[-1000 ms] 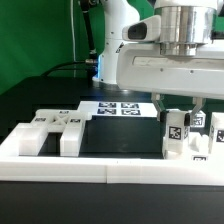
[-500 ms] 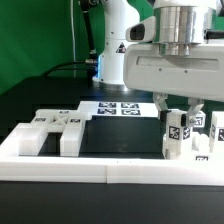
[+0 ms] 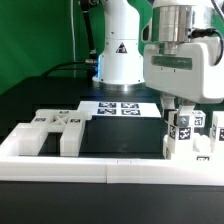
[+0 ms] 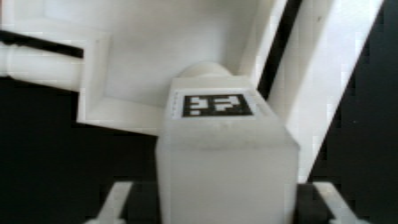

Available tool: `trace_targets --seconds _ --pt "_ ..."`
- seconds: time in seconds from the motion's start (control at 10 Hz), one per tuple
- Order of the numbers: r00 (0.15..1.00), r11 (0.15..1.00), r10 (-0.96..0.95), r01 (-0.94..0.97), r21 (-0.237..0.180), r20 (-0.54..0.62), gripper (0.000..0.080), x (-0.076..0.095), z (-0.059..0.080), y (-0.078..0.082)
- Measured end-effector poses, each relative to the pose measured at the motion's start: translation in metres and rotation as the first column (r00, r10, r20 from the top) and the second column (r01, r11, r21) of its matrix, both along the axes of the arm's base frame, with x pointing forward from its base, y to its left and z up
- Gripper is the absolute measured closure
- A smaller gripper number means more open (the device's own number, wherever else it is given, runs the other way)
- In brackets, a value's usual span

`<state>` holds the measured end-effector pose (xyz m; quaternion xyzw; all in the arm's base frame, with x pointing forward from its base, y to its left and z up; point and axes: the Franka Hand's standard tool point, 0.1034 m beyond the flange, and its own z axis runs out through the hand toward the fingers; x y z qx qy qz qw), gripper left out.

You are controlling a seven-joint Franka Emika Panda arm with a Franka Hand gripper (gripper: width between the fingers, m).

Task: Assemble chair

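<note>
In the exterior view my gripper [image 3: 184,113] hangs at the right, shut on a white chair piece [image 3: 182,133] that bears a black-and-white tag. The piece stands upright just behind the front wall. The wrist view shows the same chair piece [image 4: 222,150] running down between my fingers [image 4: 125,200], with my gripper [image 4: 226,206] around its near end. Behind it in that view lies a large white slab-like part [image 4: 160,75]. More tagged chair pieces [image 3: 207,128] stand close behind and beside the held one. A chunky white chair block [image 3: 55,130] sits at the exterior view's left.
A low white border wall [image 3: 100,165] runs along the front of the black table. The marker board [image 3: 120,107] lies flat at the middle back. The robot's base column [image 3: 120,50] rises behind it, before a green backdrop.
My gripper has turned in place, still holding the tagged piece. The other parts have stayed in place.
</note>
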<state>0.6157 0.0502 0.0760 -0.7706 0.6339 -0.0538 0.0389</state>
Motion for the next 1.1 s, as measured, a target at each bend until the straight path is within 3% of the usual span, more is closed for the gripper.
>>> trace_targets --seconds 0.3,0.4,0.5,0.6,0.7,1.1 --pt "0.994 0.994 -0.112 0.112 0.012 0.002 0.0508 0.0005 0.0010 -0.0023" --pt "0.996 0.996 -0.094 0.094 0.010 0.002 0.0436 0.0005 0.0008 -0.0016" --pt "0.997 0.997 -0.079 0.079 0.008 0.002 0.0436 0.0004 0.0007 -0.0012" --pt "0.999 0.999 -0.037 0.037 0.003 0.001 0.0249 0.0005 0.0008 -0.0013" --pt "1.000 1.000 0.001 -0.001 -0.001 -0.005 0.0172 0.0004 0.0012 -0.0013" --pt "0.935 0.934 0.354 -0.355 -0.043 -0.021 0.0151 0.0003 0.0015 -0.0010"
